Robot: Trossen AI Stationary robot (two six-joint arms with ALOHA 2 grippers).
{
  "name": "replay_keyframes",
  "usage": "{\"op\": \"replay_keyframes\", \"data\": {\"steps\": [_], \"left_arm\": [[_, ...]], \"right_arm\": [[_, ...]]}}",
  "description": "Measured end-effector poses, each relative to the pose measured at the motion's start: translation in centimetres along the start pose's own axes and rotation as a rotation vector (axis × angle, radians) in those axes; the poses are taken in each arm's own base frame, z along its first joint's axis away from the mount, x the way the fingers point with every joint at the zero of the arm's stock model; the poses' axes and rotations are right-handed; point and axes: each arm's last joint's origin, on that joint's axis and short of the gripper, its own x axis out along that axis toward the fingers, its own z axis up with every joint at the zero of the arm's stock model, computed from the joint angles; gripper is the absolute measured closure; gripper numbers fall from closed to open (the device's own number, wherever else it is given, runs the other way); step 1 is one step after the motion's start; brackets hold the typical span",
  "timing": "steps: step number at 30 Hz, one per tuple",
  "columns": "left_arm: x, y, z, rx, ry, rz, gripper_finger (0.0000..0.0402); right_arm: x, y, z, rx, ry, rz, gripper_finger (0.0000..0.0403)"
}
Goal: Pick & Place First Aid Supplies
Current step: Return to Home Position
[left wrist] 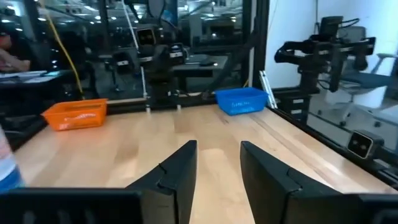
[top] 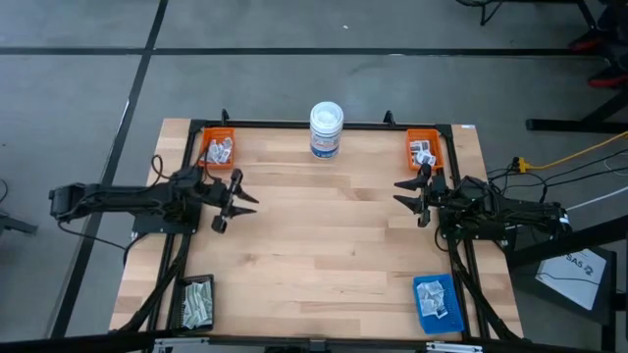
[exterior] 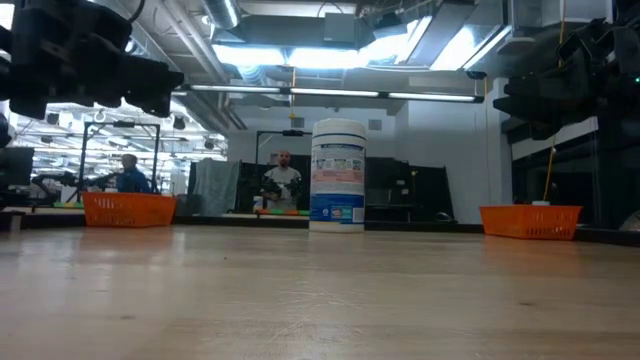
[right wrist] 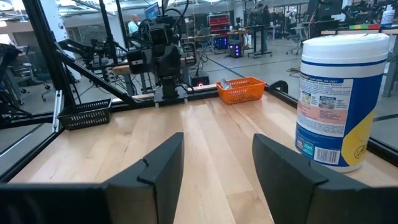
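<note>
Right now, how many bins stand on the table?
4: one orange bin far left, another orange bin far right, a black bin near left, a blue bin near right. None seems hidden.

Tub (top: 327, 129) sits back-middle on the table (top: 324, 245) — bins (top: 204, 149) in all four corners, packets (top: 223, 150) lying inside each one.

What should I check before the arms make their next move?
1. Left fingers open, holding nothing: ok.
2. Right fingers open, holding nothing: ok.
3. Tub upright, apart from both arms: ok.
4. Packets lie in bins, none loose on the table: ok.
5. The two arms well apart across the table: ok.
6. Each packet in its proper bin: cannot tell.
</note>
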Motion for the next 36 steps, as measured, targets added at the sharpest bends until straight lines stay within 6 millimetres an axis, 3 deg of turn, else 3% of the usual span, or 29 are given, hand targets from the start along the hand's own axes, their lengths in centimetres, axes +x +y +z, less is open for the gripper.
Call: {"op": "replay_keyframes", "data": {"steps": [17, 36], "left_arm": [[-2.0, -0.5, -0.4, -0.055, 0.061, 0.459, 0.0287], [-2.3, -2.0, -0.4, 0.054, 0.080, 0.325, 0.0285]], "right_arm": [[0.0, 0.0, 0.0, 0.000, 0.000, 0.000, 0.0212], [0.0, 0.0, 0.0, 0.000, 0.000, 0.001, 0.0212]]}}
